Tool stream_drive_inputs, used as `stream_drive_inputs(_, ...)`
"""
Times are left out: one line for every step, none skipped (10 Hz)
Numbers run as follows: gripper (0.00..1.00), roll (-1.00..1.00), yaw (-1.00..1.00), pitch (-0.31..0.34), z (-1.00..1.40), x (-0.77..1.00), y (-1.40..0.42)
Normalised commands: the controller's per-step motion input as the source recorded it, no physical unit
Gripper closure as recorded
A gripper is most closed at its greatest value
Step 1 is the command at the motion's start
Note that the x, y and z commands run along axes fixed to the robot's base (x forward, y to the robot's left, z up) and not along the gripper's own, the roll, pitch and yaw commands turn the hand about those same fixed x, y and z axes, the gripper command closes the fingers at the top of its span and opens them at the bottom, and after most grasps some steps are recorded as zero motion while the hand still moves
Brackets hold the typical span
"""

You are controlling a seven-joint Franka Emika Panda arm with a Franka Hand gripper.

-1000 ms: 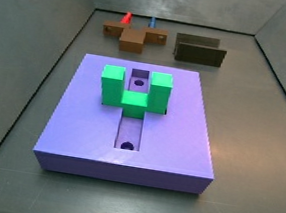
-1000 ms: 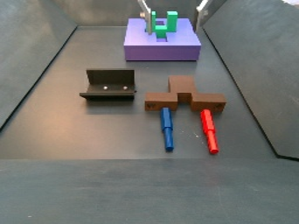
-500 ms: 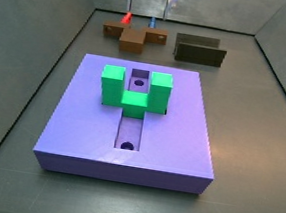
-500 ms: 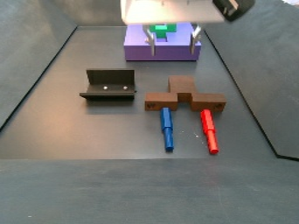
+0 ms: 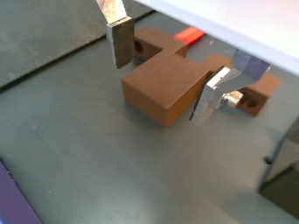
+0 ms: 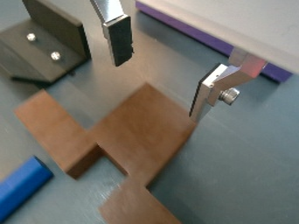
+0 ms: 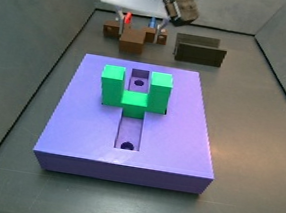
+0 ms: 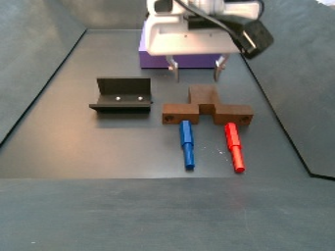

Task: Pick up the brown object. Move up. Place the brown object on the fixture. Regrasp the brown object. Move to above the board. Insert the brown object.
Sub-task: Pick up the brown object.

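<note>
Both wrist views: brown object (image 6: 122,144) lies under the spread hand (image 6: 163,74).

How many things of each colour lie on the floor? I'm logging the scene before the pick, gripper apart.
Brown: 1, the brown object
Dark olive: 1, the fixture
Purple: 1, the board
Green: 1, U-shaped block on the board
Blue: 1, peg
Red: 1, peg
Total: 6
The gripper hangs open above the brown object.

The gripper (image 8: 195,69) is held above the brown object (image 8: 206,106), at 12 o'clock of it; the fixture (image 8: 121,95) lies at 9 o'clock, the board (image 8: 157,54) behind
</note>
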Motion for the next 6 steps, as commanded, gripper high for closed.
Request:
stream_drive_inputs(0.0,0.04,0.01,-0.177,-0.17,-0.31,0.06)
stream_drive_inputs(0.0,0.06,0.0,-0.173,-0.13,-0.13,0.0)
stream_drive_inputs(0.0,0.04,0.0,-0.167,-0.13,-0.14,0.07)
stream_drive_inputs(0.0,0.03,0.0,-0.18,-0.25,0.0,0.04)
stream_drive_inputs(0.0,0.0,0.0,-0.156,-0.23,0.0,0.09)
stream_drive_inputs(0.0,0.0,0.05,-0.176,-0.2,0.0,0.16)
